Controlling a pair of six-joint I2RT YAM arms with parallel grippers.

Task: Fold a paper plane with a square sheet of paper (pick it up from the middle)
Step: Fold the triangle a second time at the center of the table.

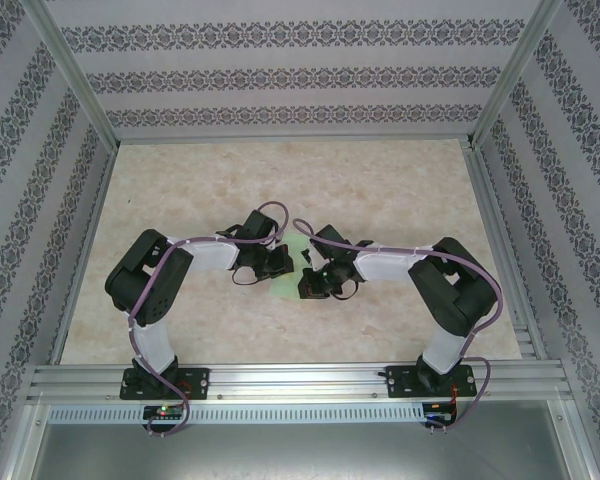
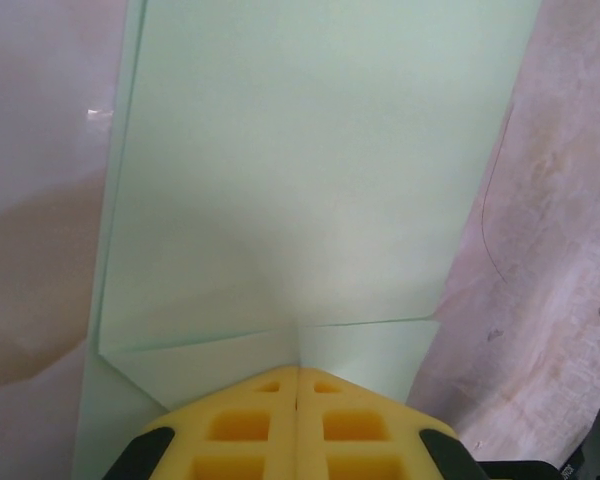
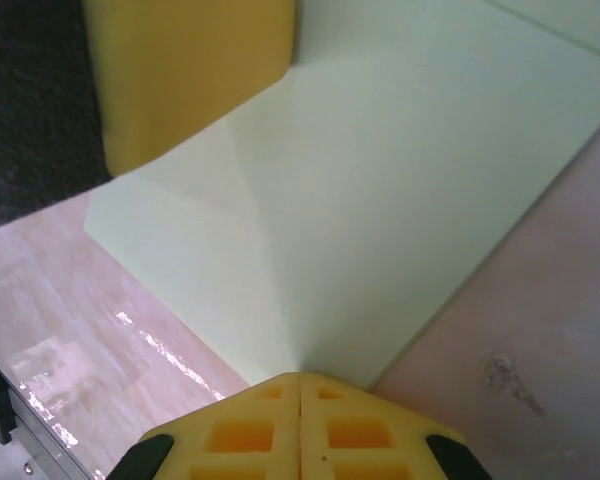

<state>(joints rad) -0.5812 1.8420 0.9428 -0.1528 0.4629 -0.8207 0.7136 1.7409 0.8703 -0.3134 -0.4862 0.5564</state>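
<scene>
The sheet of paper (image 1: 296, 262) is pale mint green and lies partly folded at the table's middle, between the two grippers. In the left wrist view the paper (image 2: 310, 180) shows layered flaps, and a short ridge runs down into my left gripper (image 2: 298, 370), whose yellow fingers are shut on its near edge. In the right wrist view a faint crease in the paper (image 3: 380, 180) leads to my right gripper (image 3: 300, 377), also shut on an edge. One of the left gripper's yellow fingers (image 3: 190, 80) stands near the paper's middle. From above, the left gripper (image 1: 283, 262) and right gripper (image 1: 315, 283) nearly meet.
The marbled beige table (image 1: 380, 190) is bounded by patterned walls on three sides and an aluminium rail (image 1: 300, 380) at the near edge, where both arm bases are bolted. Cables loop over both wrists.
</scene>
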